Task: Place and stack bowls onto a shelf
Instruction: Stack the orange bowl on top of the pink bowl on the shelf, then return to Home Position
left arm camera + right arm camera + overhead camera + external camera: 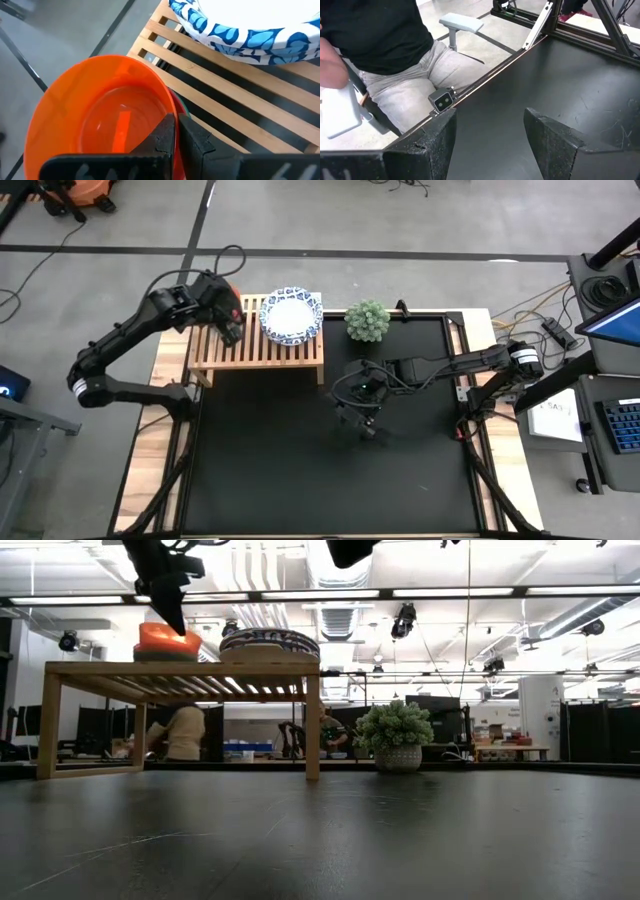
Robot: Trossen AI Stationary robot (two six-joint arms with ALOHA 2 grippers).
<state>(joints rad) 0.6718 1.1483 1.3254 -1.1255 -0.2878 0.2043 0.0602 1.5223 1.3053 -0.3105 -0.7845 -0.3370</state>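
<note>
Translucent orange-red bowl (100, 117), glossy and smooth inside, sits at the left end of the light-wood slatted shelf (262, 352). A sliver of green shows just beneath its rim, so it looks nested on another bowl. The left gripper (176, 131) is pinched tight on that orange rim, fingers pressed together over the edge. Just beside it on the slats, the white bowls with blue leaf-patterned rims (291, 316) sit stacked. Off the shelf's right end stands a small potted plant (367, 321). Out over the black mat (300, 470), the right gripper (490, 132) hangs with fingers spread wide, holding nothing; a seated person (385, 45) shows beyond the table edge.
</note>
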